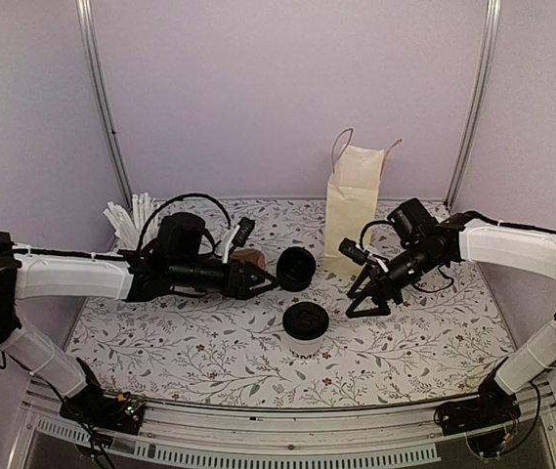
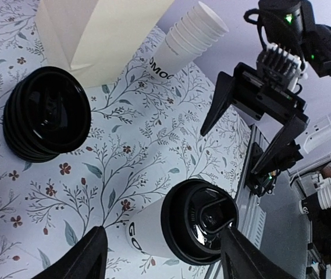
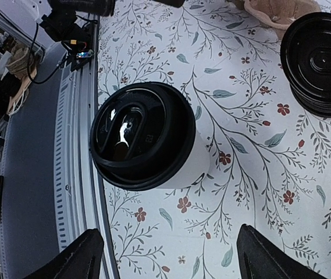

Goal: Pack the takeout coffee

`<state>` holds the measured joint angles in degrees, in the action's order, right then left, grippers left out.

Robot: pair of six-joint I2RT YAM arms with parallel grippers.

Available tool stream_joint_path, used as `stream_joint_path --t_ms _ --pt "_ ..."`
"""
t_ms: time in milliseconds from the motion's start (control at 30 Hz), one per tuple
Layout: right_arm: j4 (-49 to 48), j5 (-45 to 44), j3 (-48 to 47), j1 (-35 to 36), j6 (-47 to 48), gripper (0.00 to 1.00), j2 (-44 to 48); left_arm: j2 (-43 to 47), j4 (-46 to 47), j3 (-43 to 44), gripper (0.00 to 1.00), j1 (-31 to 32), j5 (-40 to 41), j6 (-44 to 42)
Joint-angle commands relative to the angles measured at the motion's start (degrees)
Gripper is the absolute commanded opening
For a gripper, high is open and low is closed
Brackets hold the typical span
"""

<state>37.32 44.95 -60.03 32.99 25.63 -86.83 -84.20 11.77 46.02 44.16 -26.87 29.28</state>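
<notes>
Both my grippers are empty, jaws apart. Left gripper [image 1: 258,281] sits left of centre in the top view and points right. Right gripper [image 1: 368,303] sits right of centre and points down-left. Neither touches anything. The takeout coffee [image 1: 306,327] stands upright on the counter [image 1: 180,342], lid on, just below the gap between the two grippers, toward the bottom edge. Both wrist views frame it between my fingers, so my read is either arm can take it, and the wide jaws suit its girth. Just right of the left gripper's tip is a stack of black lids [image 1: 296,268], apart from the coffee. At upper centre the paper bag [image 1: 351,210] stands upright, mouth up, handles loose, presumably so the cup can go in from above. Counts: two grippers, one lidded coffee, one bag, one lid stack (lid number unreadable), one stack of lidless white cups [image 2: 191,35] beside the bag at the top of the left wrist view, one bunch of stir sticks [image 1: 129,210] upper left, one tan item [image 1: 250,257] I can't identify.
</notes>
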Motion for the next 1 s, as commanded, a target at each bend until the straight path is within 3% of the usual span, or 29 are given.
stream_joint_path --t_ms 0,300,567,967 --pt "-9.6 5.3 2.4 0.0 -7.2 0.84 0.7 -3.3 4.2 1.9 0.69 2.5 -1.8 0.3" --pt "-7.4 9.5 -2.0 1.3 -8.5 0.94 -8.0 -9.9 0.5 6.3 0.69 7.3 1.9 -2.9" --pt "-5.9 9.6 -4.1 5.8 -7.0 0.96 -11.3 -12.2 -0.9 7.3 0.68 8.9 1.7 -4.0" --pt "-6.5 4.9 -6.3 6.7 -9.3 0.87 -16.0 -14.8 -1.6 5.5 0.57 9.6 3.1 -4.2"
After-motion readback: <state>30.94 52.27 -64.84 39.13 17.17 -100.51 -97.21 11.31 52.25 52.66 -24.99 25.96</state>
